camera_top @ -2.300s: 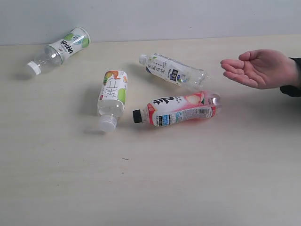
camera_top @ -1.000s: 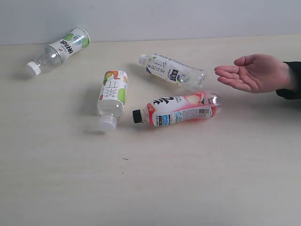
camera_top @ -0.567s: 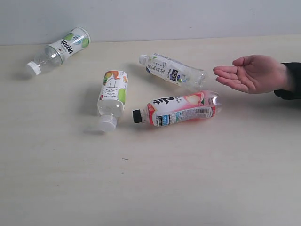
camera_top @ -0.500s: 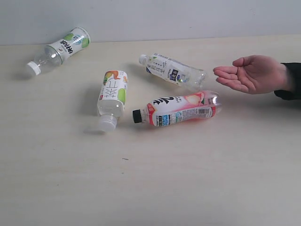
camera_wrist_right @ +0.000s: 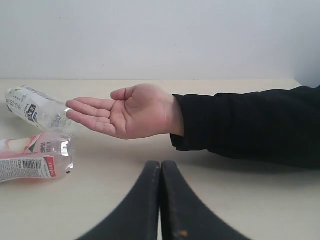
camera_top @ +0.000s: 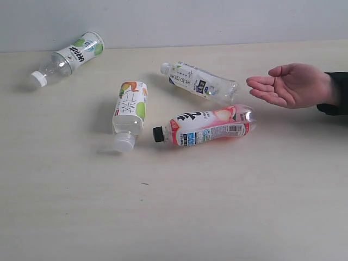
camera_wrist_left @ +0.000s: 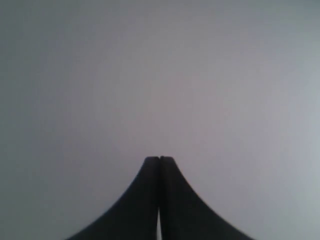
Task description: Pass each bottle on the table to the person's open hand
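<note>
Several bottles lie on their sides on the beige table [camera_top: 217, 206]. A white-green one [camera_top: 73, 54] rests at the far left, another white-green one [camera_top: 130, 111] left of centre. The white-blue bottle [camera_top: 200, 81] [camera_wrist_right: 35, 109] lies further back, and the pink-red bottle with black cap [camera_top: 206, 126] [camera_wrist_right: 32, 162] in front of it. The person's open hand [camera_top: 291, 84] [camera_wrist_right: 125, 111] hovers palm up at the right, above the table. My right gripper [camera_wrist_right: 160, 164] is shut and empty, short of the hand. My left gripper [camera_wrist_left: 159, 159] is shut, facing a blank grey surface. Neither gripper appears in the exterior view.
A dark sleeve [camera_wrist_right: 250, 125] runs from the hand to the right edge [camera_top: 337, 92]. A pale wall [camera_top: 190, 22] stands behind the table's far edge. A tiny dark speck [camera_top: 144, 184] marks the tabletop in front of the bottles.
The person's hand has shifted a little to the left, toward the white-blue bottle, then held still. The bottles have not moved.
</note>
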Robot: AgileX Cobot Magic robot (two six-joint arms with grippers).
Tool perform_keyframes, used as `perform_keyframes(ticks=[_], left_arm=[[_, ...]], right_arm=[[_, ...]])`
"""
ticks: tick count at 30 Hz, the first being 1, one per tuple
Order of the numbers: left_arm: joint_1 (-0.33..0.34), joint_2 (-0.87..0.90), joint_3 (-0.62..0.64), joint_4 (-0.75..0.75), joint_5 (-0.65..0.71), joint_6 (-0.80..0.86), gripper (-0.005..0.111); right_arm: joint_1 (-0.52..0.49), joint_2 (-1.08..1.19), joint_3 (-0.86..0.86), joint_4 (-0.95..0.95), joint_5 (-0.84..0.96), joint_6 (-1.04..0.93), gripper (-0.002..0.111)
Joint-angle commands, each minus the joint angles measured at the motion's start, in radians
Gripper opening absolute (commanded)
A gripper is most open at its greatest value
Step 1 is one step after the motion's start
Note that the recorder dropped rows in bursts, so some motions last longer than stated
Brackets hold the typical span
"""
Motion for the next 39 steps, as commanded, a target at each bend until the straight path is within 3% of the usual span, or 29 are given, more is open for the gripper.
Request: perform_keyframes(ticks=[1,7,8,9,11,15,16,17,19,20,22,29,34,39], left_arm=[[0.003,0.336,-0.216,-0.135,0.233,0.16,0.0],[0.003,0.894,-0.588,-0.036,0.679,0.213,0.0],[0.003,0.988,-0.67,-0.018,0.807,0.243,0.0],[0.003,1.151,-0.827,0.002,1.095,0.29,0.0],[0.003,1.375,-1.06,0.009,1.44,0.34,0.0],[0.003,1.685,-1.428,0.115,1.77,0.374,0.003],[0.003,1.712,-1.476,0.131,1.79,0.374,0.006],[0.003,1.772,-1.565,0.162,1.83,0.38,0.018],[0.005,1.848,-1.678,0.23,1.865,0.396,0.043],[0.011,1.893,-1.743,0.252,1.871,0.404,0.066],[0.026,1.958,-1.843,0.252,1.871,0.417,0.087],[0.072,2.167,-2.107,0.257,1.871,0.542,0.085],[0.083,2.234,-2.138,0.199,1.871,0.682,0.085],[0.083,2.248,-2.138,0.179,1.83,0.695,0.085]], right_arm=[[-0.006,-0.007,0.005,-0.005,-0.001,-0.003,0.0],[-0.006,-0.007,0.005,-0.005,-0.001,-0.003,0.0],[-0.006,-0.007,0.005,-0.005,-0.001,-0.003,0.0],[-0.006,-0.007,0.005,-0.005,-0.001,-0.003,0.0],[-0.006,-0.007,0.005,-0.005,-0.001,-0.003,0.0],[-0.006,-0.007,0.005,-0.005,-0.001,-0.003,0.0],[-0.006,-0.007,0.005,-0.005,-0.001,-0.003,0.0],[-0.006,-0.007,0.005,-0.005,-0.001,-0.003,0.0],[-0.006,-0.007,0.005,-0.005,-0.001,-0.003,0.0],[-0.006,-0.007,0.005,-0.005,-0.001,-0.003,0.0],[-0.006,-0.007,0.005,-0.005,-0.001,-0.003,0.0],[-0.006,-0.007,0.005,-0.005,-0.001,-0.003,0.0],[-0.006,-0.007,0.005,-0.005,-0.001,-0.003,0.0],[-0.006,-0.007,0.005,-0.005,-0.001,-0.003,0.0]])
